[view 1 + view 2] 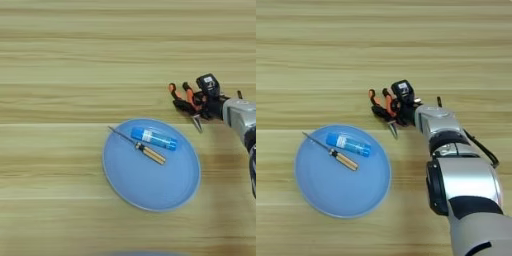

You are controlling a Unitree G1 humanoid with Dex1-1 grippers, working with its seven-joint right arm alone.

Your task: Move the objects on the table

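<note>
My gripper [387,111] closing on pliers [381,104], at 1 o'clock off plate [316,200]. Risk: loose off-centre pinch, pliers swivel, drop on table [316,60], missing plate.

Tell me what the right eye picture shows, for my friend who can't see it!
A robot's silver arm reaches across a wooden table, its black gripper at a pair of orange-and-black pliers lying beyond a round blue plate. On the plate lie a thin screwdriver and a blue tube, side by side.
</note>
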